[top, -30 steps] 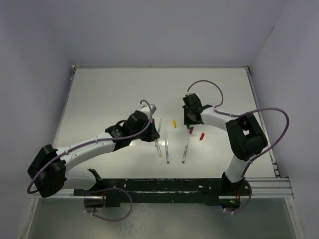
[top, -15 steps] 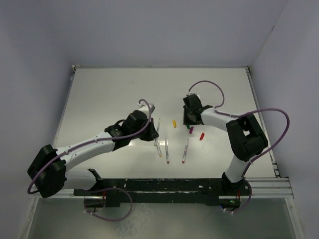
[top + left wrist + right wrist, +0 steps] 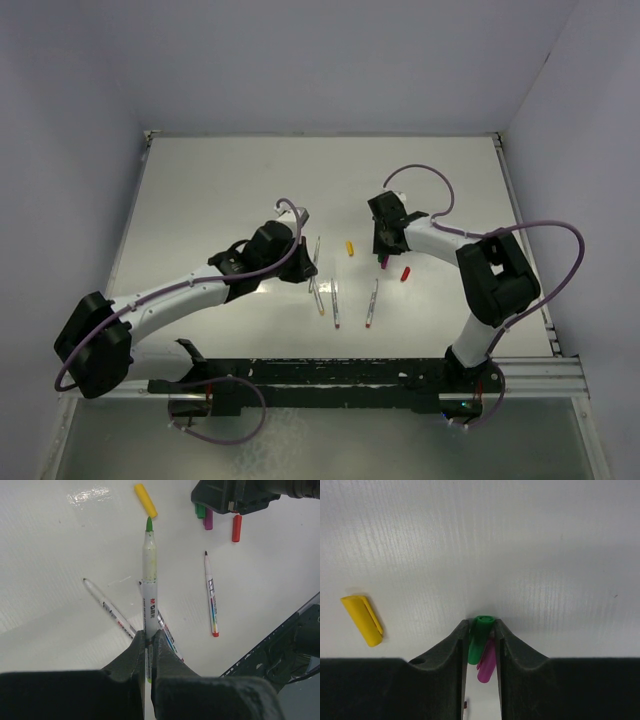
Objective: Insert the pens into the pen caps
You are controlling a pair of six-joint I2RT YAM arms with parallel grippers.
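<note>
Right wrist view shows the right gripper (image 3: 481,629) closing on the green cap (image 3: 480,639); left gripper (image 3: 148,639) clamps the green-tipped pen (image 3: 149,575) mid-table (image 3: 220,190), far from edges.

A glossy white rectangular worktop (image 3: 200,190) sits between plain pale lavender walls (image 3: 320,60). A black metal rail (image 3: 340,373) runs along its near edge.

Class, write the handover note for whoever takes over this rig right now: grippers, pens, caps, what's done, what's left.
Left gripper: shut on the green pen, tip pointing away.
Right gripper: closing on the green cap.
On the table: three loose pens; yellow cap, purple cap and red cap. No blue cap in view.
Done: no pen capped yet.
Left: join the green pair, then cap the rest.
</note>
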